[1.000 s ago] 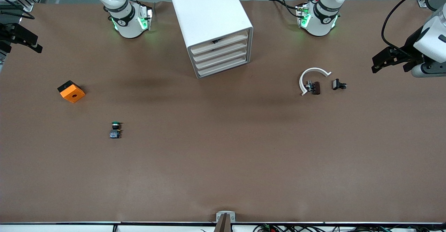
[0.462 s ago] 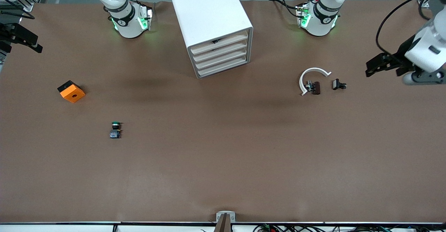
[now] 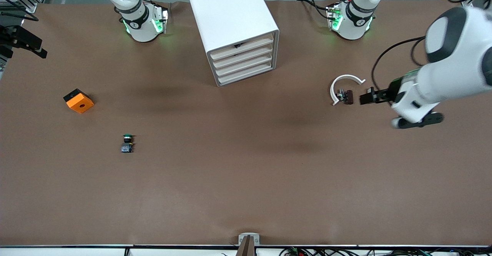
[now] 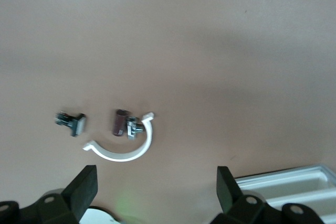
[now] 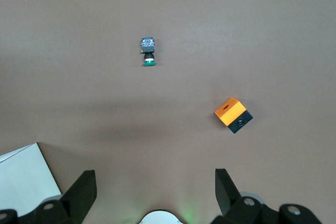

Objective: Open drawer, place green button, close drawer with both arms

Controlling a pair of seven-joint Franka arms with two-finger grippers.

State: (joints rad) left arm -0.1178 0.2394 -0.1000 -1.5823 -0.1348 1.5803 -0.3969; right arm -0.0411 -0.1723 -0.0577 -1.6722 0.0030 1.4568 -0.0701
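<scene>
The white cabinet (image 3: 230,21) stands between the two arm bases, and its four cream drawer fronts are all shut. The drawer (image 3: 246,64) is the third one down. The button (image 3: 127,143), with a green cap, lies on the table toward the right arm's end; it also shows in the right wrist view (image 5: 148,52). My left gripper (image 3: 367,97) is open and empty over the small black part beside the white arc (image 3: 344,83). My right gripper (image 3: 27,42) is open and empty, waiting at the table's edge at the right arm's end.
An orange cube (image 3: 78,100) lies farther from the front camera than the button, and shows in the right wrist view (image 5: 233,115). The left wrist view shows the white arc (image 4: 126,148), a brown part (image 4: 119,123), a small black part (image 4: 71,121) and the cabinet (image 4: 294,182).
My left arm has swung in from the table's end toward the middle, and its gripper now hangs over the small black part by the white arc. The right arm has not moved.
</scene>
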